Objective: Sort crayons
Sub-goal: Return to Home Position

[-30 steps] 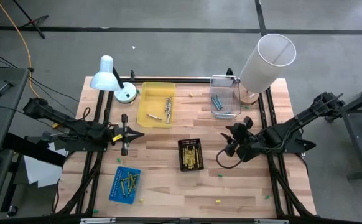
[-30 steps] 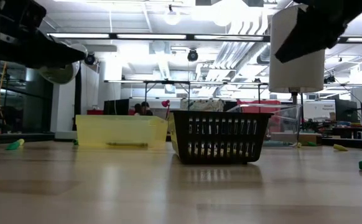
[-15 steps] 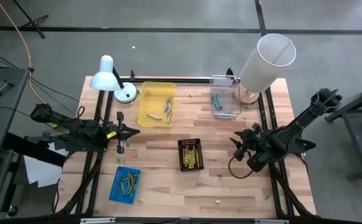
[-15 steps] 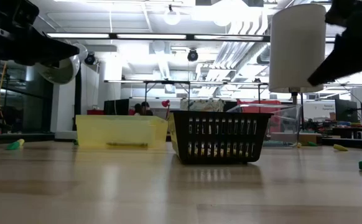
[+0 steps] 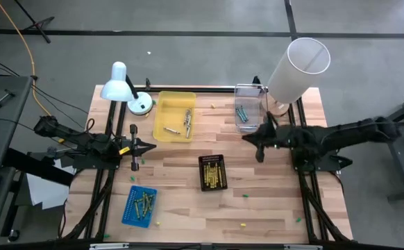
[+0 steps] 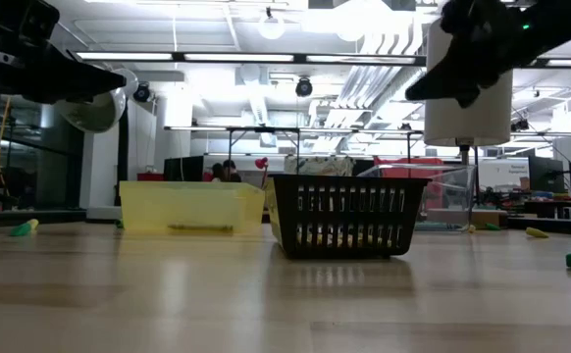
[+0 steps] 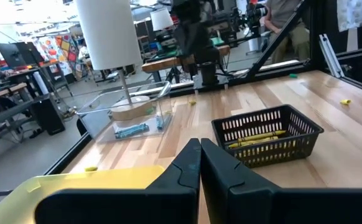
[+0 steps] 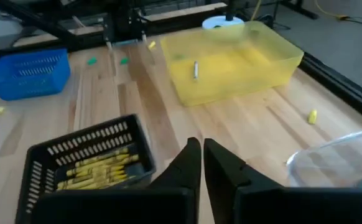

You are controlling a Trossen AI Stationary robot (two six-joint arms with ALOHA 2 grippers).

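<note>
Both arms hover empty over the bench (image 5: 188,215); crayons lie in the bins.
Left jaws are pressed together, gripping nothing, by the yellow tray's (image 5: 166,111) near-left corner; right jaws likewise, just near of the clear bin (image 5: 257,111). Yellow crayons (image 5: 214,172) fill the black basket (image 5: 200,173), yellow crayons (image 5: 144,203) the blue basket (image 5: 128,212).

Left hand (image 5: 146,147), fingers together, pointing inward, right hand (image 5: 249,137), fingers together, reaching inward, both empty

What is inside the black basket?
A pile of yellow crayons lies in the black basket. Any crayons underneath the top ones are covered, so their number cannot be told.
</note>
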